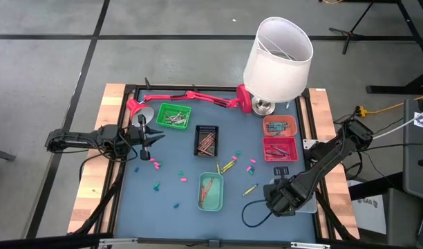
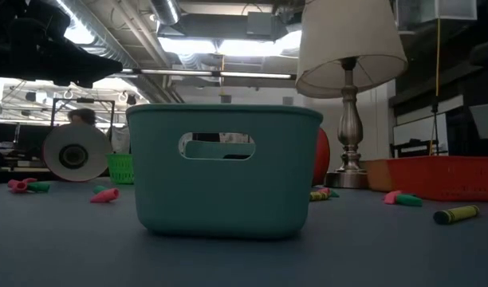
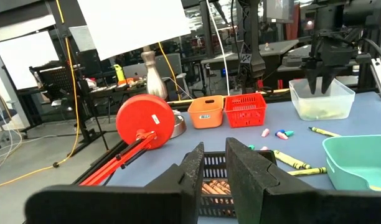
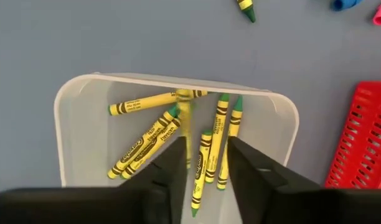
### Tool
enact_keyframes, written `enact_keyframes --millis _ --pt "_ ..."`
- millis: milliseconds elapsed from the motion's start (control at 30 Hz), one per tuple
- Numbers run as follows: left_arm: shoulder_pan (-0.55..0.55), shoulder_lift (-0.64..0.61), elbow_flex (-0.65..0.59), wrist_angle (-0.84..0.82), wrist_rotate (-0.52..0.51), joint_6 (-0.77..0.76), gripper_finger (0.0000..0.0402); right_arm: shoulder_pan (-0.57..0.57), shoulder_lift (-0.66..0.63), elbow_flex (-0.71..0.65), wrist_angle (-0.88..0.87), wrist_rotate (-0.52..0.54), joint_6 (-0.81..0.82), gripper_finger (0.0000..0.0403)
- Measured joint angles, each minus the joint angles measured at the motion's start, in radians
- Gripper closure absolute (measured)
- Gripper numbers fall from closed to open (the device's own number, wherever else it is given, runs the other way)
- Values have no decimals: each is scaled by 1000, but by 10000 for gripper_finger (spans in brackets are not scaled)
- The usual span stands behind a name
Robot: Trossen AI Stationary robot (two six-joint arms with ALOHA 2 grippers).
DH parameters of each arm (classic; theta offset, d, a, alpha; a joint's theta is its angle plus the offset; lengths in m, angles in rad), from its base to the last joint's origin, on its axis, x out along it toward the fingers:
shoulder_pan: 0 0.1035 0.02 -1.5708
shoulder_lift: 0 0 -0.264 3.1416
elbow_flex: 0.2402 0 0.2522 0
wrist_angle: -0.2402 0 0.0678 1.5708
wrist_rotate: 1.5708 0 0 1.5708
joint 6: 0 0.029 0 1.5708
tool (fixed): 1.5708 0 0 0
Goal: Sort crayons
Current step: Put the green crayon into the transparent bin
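Hovering over the left part of the blue worktop (image 1: 128,197), left pincer (image 1: 158,135), dark fingers (image 3: 192,169) a narrow gap apart with nothing between them, just beside the small green plastic tray (image 1: 173,116) and below the red desk lamp's round head (image 1: 133,108). Scattered near it on the mat, loose pink and teal pencil-cap erasers (image 1: 155,164). Further right, black slotted tray (image 1: 207,140) with brown sticks inside, and teal plastic bin (image 1: 211,191) holding orange ones, a few yellow crayons (image 1: 228,166) lying between it and the right-hand trays. Standing at the far edge, tall lamp with white shade (image 1: 278,58). Below that, orange tray (image 1: 279,126) and red mesh tray (image 1: 280,148), side by side and touching. At the right front corner, right pincer (image 4: 204,163) poised directly above the clear plastic tub (image 4: 75,124), fingers parted and gripping nothing, several yellow and yellow-green crayons (image 4: 144,144) resting in the tub beneath.
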Motion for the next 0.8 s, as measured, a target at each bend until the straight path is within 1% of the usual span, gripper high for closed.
enact_keyframes --millis 100,200,367,600,700,800 --pt "0 0 0 0 0 0 349 0 0 0 0 5 -4 270" --pt "0 0 0 0 0 0 349 0 0 0 1 32 -24 258" --pt "0 0 0 0 0 0 349 0 0 9 0 35 -122 259" --pt "0 0 0 0 0 0 349 0 0 100 2 42 -270 260" --pt "0 0 0 0 0 0 349 0 0 141 15 95 -312 260" --pt "0 0 0 0 0 0 349 0 0 152 86 185 -352 260"
